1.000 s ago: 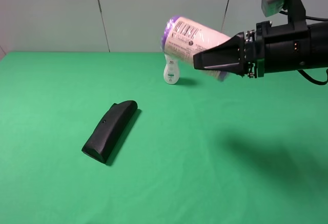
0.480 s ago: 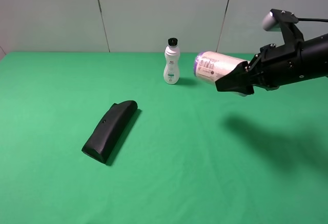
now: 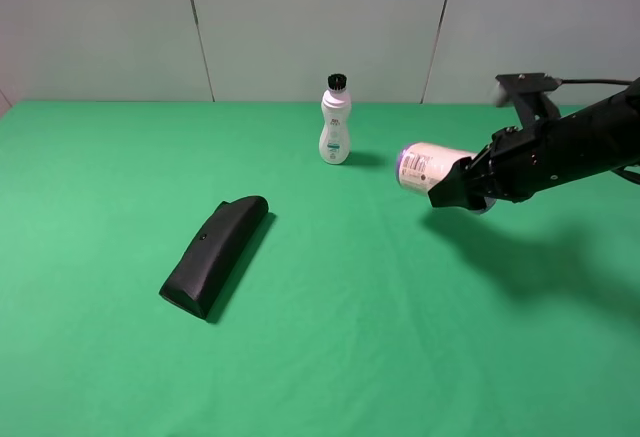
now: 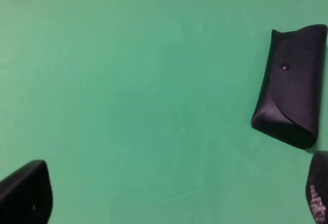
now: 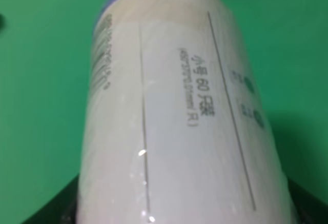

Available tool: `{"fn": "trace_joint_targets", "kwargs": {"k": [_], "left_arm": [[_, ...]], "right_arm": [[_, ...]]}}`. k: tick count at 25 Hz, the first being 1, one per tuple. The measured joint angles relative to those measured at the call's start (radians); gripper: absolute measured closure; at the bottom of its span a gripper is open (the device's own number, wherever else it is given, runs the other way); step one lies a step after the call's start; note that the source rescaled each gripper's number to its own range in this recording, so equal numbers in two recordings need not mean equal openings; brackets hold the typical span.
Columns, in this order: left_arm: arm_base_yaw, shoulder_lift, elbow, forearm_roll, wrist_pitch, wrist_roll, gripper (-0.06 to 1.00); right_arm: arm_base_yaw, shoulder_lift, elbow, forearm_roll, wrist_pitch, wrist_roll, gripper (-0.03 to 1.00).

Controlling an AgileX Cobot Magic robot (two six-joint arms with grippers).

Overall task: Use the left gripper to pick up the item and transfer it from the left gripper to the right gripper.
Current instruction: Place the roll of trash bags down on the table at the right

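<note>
Left gripper: absent from the high view. In its wrist view, the fingers sit in the lower corners, spread wide and holding nothing.
Black case: left of centre, unmoved over the last second.
Bottle: upper centre, upright. The roll hid its upper part a second ago, and now it stands fully uncovered.
Item: right of centre, purple end facing left. It has sunk and drifted rightward, and is now low over the cloth.
Right gripper: clamped around the item, with the arm angled further downward than before.
Meaning: the handover looks complete, with a set-down possibly under way.
Surface: smooth green cloth, with the arm's shadow at right.
Room: pale panelled wall across the top.
</note>
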Motion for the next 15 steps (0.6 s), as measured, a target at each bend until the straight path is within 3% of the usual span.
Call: {"fn": "trace_joint_targets", "kwargs": {"k": [15], "left_arm": [[0.0, 0.0, 0.0, 0.0, 0.0, 0.0, -0.06]], "right_arm": [[0.0, 0.121, -0.001, 0.0, -0.053, 0.0, 0.97]]}}
